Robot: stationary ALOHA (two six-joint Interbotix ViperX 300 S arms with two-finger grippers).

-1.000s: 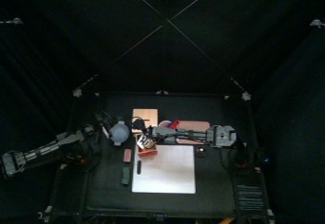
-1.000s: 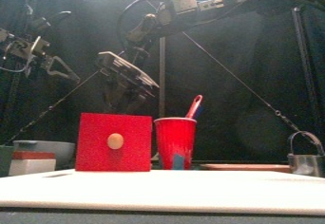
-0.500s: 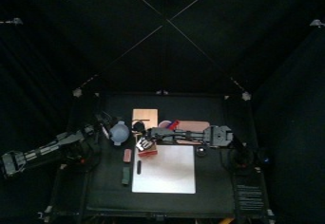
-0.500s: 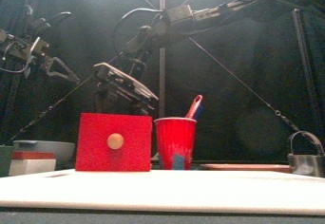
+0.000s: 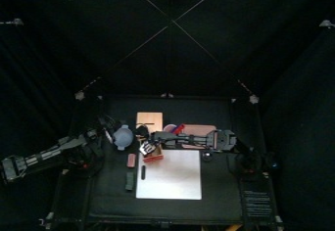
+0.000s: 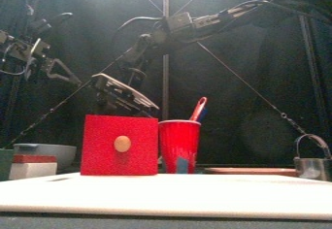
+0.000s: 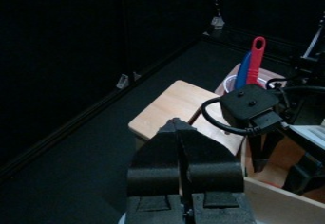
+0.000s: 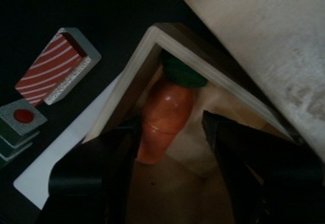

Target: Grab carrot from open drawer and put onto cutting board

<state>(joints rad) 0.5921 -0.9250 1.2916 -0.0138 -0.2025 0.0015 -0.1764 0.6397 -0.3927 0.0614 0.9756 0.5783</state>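
The carrot (image 8: 162, 123), orange with a green end, lies inside the open drawer (image 8: 95, 123), a pale wooden box. My right gripper (image 8: 172, 166) is open, one jaw on each side of the carrot, low in the drawer. In the top view the right gripper (image 5: 147, 148) reaches across to the far left corner of the white cutting board (image 5: 171, 174). In the front view it (image 6: 123, 92) hangs behind the drawer's red front (image 6: 119, 145). My left gripper (image 7: 188, 185) is shut and empty, resting at the table's left (image 5: 108, 135).
A red cup (image 6: 180, 146) with a red and blue utensil stands beside the drawer. A tan wooden board (image 5: 151, 118) lies at the back. A grey bowl (image 6: 39, 155) sits left and a metal cup (image 6: 312, 163) right. Small toy packets (image 8: 61, 62) lie by the drawer.
My right gripper has come down behind the red drawer front towards the carrot. The left arm has not moved.
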